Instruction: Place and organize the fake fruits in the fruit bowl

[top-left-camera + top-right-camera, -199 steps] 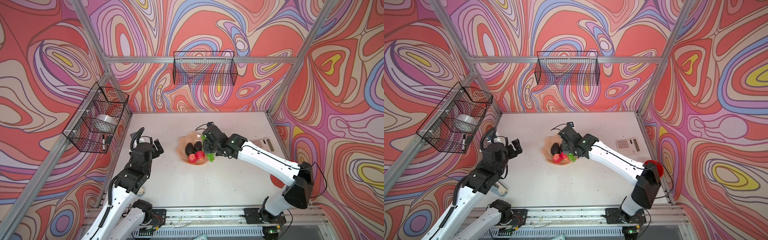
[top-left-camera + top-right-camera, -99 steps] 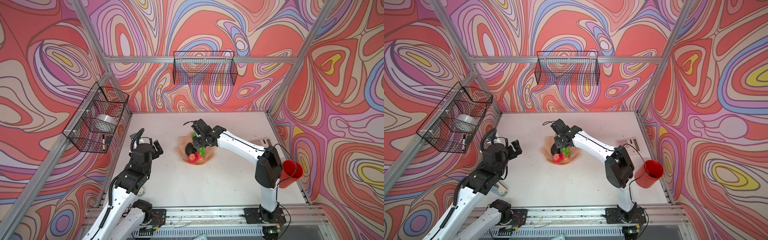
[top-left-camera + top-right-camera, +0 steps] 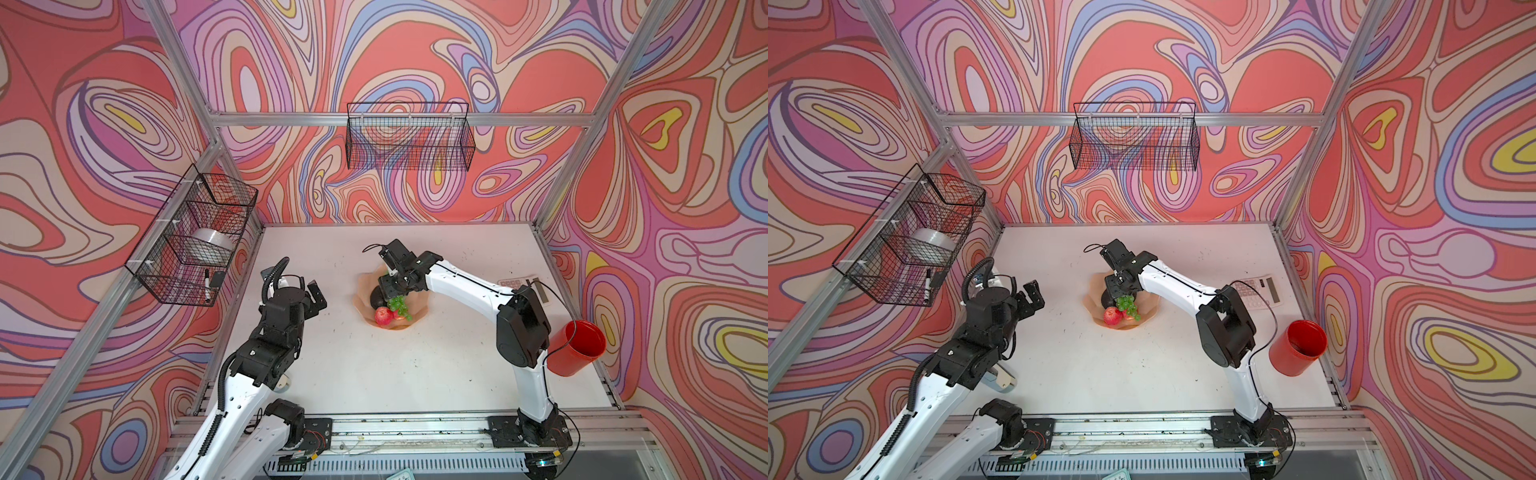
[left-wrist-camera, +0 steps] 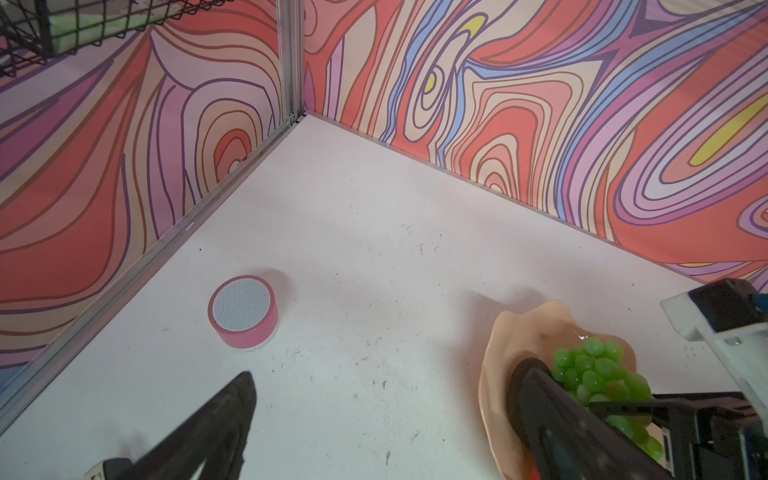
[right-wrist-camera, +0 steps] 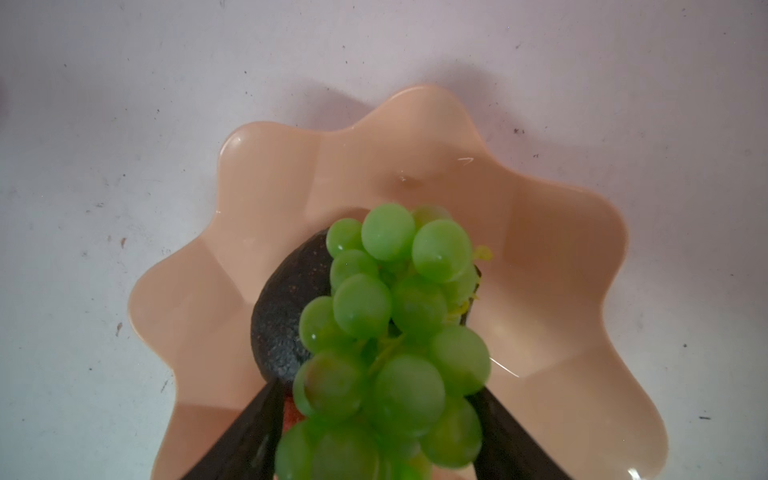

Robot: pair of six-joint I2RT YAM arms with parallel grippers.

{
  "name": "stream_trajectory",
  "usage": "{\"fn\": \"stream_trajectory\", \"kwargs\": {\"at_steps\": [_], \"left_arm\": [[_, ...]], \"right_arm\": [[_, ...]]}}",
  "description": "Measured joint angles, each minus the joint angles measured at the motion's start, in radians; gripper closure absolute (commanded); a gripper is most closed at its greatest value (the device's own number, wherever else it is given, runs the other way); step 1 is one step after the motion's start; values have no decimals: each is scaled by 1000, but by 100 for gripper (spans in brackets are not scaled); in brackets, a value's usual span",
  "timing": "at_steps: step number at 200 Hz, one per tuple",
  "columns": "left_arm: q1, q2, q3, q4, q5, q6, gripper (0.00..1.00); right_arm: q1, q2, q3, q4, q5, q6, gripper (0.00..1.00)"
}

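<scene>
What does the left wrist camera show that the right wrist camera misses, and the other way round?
Only the left wrist view shows the small pink speaker on the table and the swirly walls. Only the right wrist view shows nearly all of the bowl's wavy rim. Both show the green grapes in the peach bowl.

1 bowl, 1 grape bunch, 2 apples, 1 avocado clearly seen, 2 wire baskets, 1 red cup, 1 calculator, 1 pink speaker
</scene>
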Motion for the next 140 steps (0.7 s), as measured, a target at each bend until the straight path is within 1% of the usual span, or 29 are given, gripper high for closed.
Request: {"fn": "stream_trajectory", "kwargs": {"at_steps": [23, 32, 41, 52, 79, 97, 115, 130, 140], "left_arm": [[0, 6, 0, 14, 4, 1, 0], [0, 6, 0, 24, 7, 5, 0], [0, 6, -1, 41, 10, 13, 0], [0, 5, -6, 78, 18, 30, 0], [0, 20, -49, 212, 57, 89, 0], [0, 66, -104, 327, 60, 136, 0], [0, 141, -187, 459, 43, 196, 0], [0, 218, -274, 560, 17, 259, 0], [2, 275, -327, 627, -2, 309, 0]], "right_arm": [[-5, -4, -8, 29, 4, 0, 13], [-10, -25, -35, 50, 10, -5, 8], [-16, -64, -81, 75, 20, -6, 2], [-28, -140, -155, 108, 30, -22, 2], [-85, -396, -322, 204, 61, -57, 2], [-155, -563, -435, 303, 69, -74, 2], [-263, -729, -618, 438, 74, -92, 2], [-365, -832, -792, 553, 62, -112, 2], [-430, -870, -892, 615, 60, -126, 2]]}}
